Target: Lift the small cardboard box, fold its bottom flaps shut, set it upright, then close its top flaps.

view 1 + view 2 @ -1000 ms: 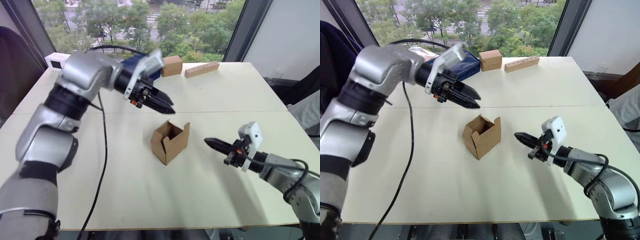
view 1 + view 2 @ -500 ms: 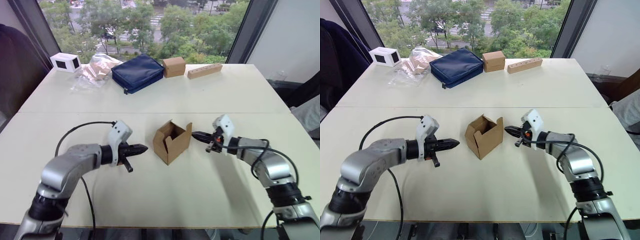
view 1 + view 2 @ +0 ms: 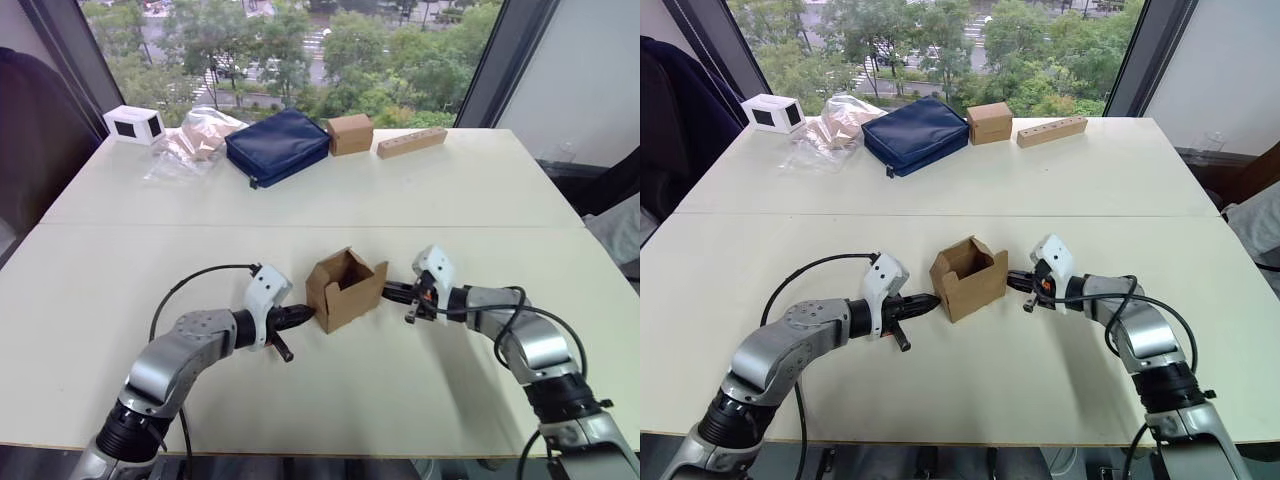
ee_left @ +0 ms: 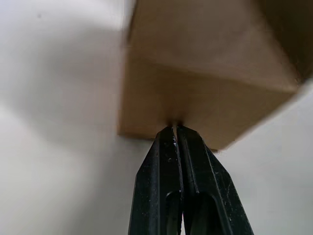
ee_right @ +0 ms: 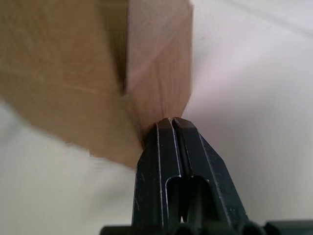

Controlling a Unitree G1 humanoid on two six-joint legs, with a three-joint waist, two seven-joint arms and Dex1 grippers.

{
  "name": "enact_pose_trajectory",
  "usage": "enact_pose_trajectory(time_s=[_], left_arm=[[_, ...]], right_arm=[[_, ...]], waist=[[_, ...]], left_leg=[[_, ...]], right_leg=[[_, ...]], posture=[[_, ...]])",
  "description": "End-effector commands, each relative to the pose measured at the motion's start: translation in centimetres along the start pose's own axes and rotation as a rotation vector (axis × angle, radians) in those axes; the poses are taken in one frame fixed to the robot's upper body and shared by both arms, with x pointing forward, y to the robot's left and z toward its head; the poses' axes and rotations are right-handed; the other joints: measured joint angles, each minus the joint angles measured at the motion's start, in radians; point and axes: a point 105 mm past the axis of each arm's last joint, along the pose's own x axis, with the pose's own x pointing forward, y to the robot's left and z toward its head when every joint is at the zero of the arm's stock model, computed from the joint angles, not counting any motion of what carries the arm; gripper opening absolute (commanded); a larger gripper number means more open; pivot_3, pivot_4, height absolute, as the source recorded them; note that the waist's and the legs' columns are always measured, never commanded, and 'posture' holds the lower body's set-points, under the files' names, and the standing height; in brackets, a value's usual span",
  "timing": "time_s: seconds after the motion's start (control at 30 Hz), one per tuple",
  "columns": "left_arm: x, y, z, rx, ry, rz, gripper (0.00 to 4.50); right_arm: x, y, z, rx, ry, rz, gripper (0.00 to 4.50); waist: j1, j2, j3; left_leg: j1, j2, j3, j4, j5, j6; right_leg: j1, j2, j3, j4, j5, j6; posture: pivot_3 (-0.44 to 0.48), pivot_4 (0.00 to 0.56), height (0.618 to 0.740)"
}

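The small cardboard box [image 3: 344, 290] stands on the table's middle with its top flaps [image 3: 345, 268] raised and its mouth open upward. My left gripper [image 3: 303, 316] is shut, and its tip touches the box's left wall [image 4: 195, 93] low down. From the other side my right gripper [image 3: 387, 292] is shut as well, its tip pressed against the box's right wall [image 5: 156, 78]. The box is squeezed between the two tips. Its bottom flaps are hidden under it.
At the table's far side lie a navy pouch [image 3: 277, 146], another small brown box [image 3: 350, 133], a long wooden block [image 3: 412, 142], a crumpled plastic bag [image 3: 190, 142] and a white box [image 3: 134, 123]. A black cable [image 3: 190, 290] loops by my left arm.
Both grippers have closed in from the sides and now touch the box's walls. The box has turned slightly between them.
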Motion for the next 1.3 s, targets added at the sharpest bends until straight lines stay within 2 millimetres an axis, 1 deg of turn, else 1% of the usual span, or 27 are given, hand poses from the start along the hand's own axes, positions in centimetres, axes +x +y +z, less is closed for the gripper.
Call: enact_pose_trajectory(time_s=[0.03,0.2,0.3,0.53,0.67,0.8,0.9,0.97,1.03,1.1,1.17,1.23,1.3], left_arm=[[0.3,-0.1,1.2,0.057,-0.04,-0.014,0.06],[0.4,0.0,0.8,0.082,-0.023,-0.03,0.06],[0.5,-0.1,0.4,0.09,-0.009,-0.041,0.06],[0.5,0.6,-0.3,0.102,0.009,-0.03,0.06],[0.4,0.9,-0.3,0.098,0.006,-0.022,0.06],[0.2,0.7,-0.3,0.109,0.007,-0.045,0.06],[-0.6,0.6,-0.5,0.094,0.022,-0.07,0.06],[-2.3,0.4,-1.0,0.083,0.06,-0.121,0.06],[-3.9,0.4,-1.1,0.077,0.088,-0.171,0.06],[-5.8,1.3,-0.8,0.067,0.115,-0.203,0.06],[-7.0,2.9,0.3,0.081,0.113,-0.197,0.06],[-7.4,3.8,1.5,0.097,0.095,-0.189,0.06],[-7.4,4.3,2.2,0.11,0.079,-0.19,0.06]], right_arm=[[0.1,2.3,1.1,-0.015,-0.038,0.057,0.0],[0.0,3.4,0.5,0.019,-0.039,0.042,0.0],[0.0,3.6,0.4,0.032,-0.041,0.029,0.0],[0.0,4.4,0.3,0.042,-0.03,0.042,0.0],[0.2,5.2,0.4,0.054,-0.026,0.069,0.0],[0.3,5.4,0.1,0.057,-0.02,0.07,0.0],[-0.1,4.7,-0.1,0.047,-0.01,0.04,0.0],[-0.8,3.7,-0.3,-0.037,0.024,0.002,0.0],[-1.4,2.8,0.0,-0.067,0.019,-0.021,0.0],[-2.5,1.4,1.3,-0.089,-0.012,-0.054,0.0],[-3.8,0.3,2.7,-0.11,-0.038,-0.075,0.0],[-4.5,0.0,3.8,-0.112,-0.064,-0.076,0.0],[-4.9,0.0,4.5,-0.105,-0.085,-0.068,0.0]], waist=[[-0.003,0.0,0.0],[-0.005,0.0,0.0],[-0.005,0.0,0.0],[-0.005,0.0,0.0],[-0.005,0.0,0.0],[-0.006,0.0,0.0],[-0.007,0.0,0.0],[-0.01,0.0,0.0],[-0.02,0.0,0.0],[-0.021,0.0,0.0],[-0.02,0.0,0.0],[-0.017,0.0,0.0],[-0.016,0.0,0.0]], left_leg=[[0.0,0.0,0.0,0.0,0.0,0.0],[0.0,0.0,0.0,0.0,0.0,0.0],[0.0,0.0,0.0,0.0,0.0,0.0],[0.0,0.0,0.0,0.0,0.0,0.0],[0.0,0.0,0.0,0.0,0.0,0.0],[0.0,0.0,0.0,0.0,0.0,0.0],[0.0,0.0,0.0,0.0,0.0,0.0],[0.0,0.0,0.0,0.0,0.0,0.0],[0.0,0.0,0.0,-0.001,0.0,0.0],[0.0,0.0,0.0,-0.001,0.0,0.0],[0.0,0.0,0.0,-0.001,0.0,0.0],[0.0,0.0,0.0,-0.001,0.0,0.0],[0.0,0.0,0.0,-0.001,0.0,0.0]], right_leg=[[0.0,0.0,0.0,0.0,0.0,0.0],[0.0,0.0,0.0,0.0,0.0,0.0],[0.0,0.0,0.0,0.0,0.0,0.0],[0.0,0.0,0.0,0.0,0.0,0.0],[0.0,0.0,0.0,0.0,0.0,0.0],[0.0,0.0,0.0,0.0,0.0,0.0],[0.0,0.0,0.0,0.0,0.0,0.0],[0.0,0.0,0.0,0.0,0.0,0.0],[0.0,0.0,0.0,-0.001,0.0,0.0],[0.0,0.0,0.0,-0.001,0.0,0.0],[0.0,0.0,0.0,-0.001,0.0,-0.001],[0.0,0.0,-0.001,-0.001,0.0,-0.001],[0.001,-0.001,-0.001,-0.002,0.0,-0.001]], posture=[[0.0,0.15,0.74],[0.0,0.15,0.74],[0.0,0.15,0.74],[0.0,0.15,0.74],[0.0,0.15,0.74],[0.0,0.15,0.74],[0.0,0.15,0.74],[0.0,0.15,0.74],[0.0,0.15,0.74],[0.0,0.15,0.74],[0.0,0.15,0.74],[0.0,0.15,0.74],[0.0,0.15,0.74]])
